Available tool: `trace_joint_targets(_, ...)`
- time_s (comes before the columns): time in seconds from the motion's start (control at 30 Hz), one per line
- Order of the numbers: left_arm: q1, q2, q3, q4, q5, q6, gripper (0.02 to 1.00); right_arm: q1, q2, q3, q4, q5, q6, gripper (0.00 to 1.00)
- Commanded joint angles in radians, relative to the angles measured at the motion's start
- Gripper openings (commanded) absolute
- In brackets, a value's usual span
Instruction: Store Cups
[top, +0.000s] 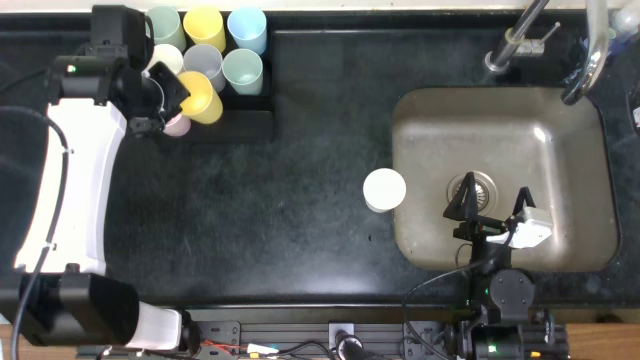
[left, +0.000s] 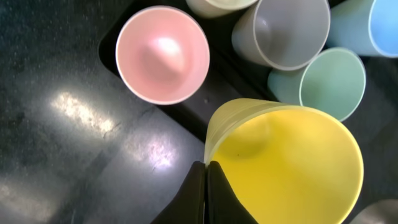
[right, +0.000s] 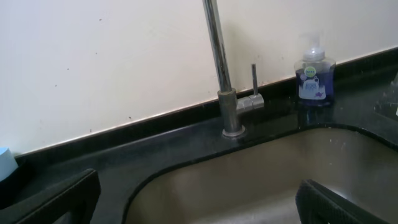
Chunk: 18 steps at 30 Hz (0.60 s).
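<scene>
Pale pink plastic cup (top: 177, 126) is mostly buried under the left arm (top: 72, 170) from above. Up close, the yellow plastic cup (left: 292, 162) and light blue plastic cup (left: 382, 25) run off-frame.

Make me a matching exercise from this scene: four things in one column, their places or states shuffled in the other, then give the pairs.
Things
1. white cup
2. pink cup
3. left gripper
4. soap bottle

Places or states
A. behind the sink, by the wall
B. shut on the rim of a yellow cup
C. on the counter beside the sink
D. standing in the black tray

Pairs: 1-C, 2-D, 3-B, 4-A
</scene>
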Motion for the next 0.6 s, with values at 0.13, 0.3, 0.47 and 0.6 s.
trace_joint_targets(0.13, 0.004, 0.064, -0.005, 0.006, -0.042, -0.034, 0.036, 0.0, -0.008, -0.013, 0.008, 0.005, -0.006, 0.998)
trace_joint_targets(0.3, 0.004, 0.102, -0.005, 0.009, -0.042, -0.04, 0.036, 0.0, -0.008, -0.013, 0.008, 0.005, -0.006, 1.0)
trace_joint_targets(0.47, 0.004, 0.143, -0.005, 0.033, -0.043, -0.049, 0.036, 0.0, -0.008, -0.013, 0.008, 0.005, -0.006, 0.996)
trace_joint_targets(0.6, 0.004, 0.166, -0.005, 0.042, -0.05, -0.049, 0.036, 0.0, -0.008, -0.013, 0.008, 0.005, -0.006, 0.996)
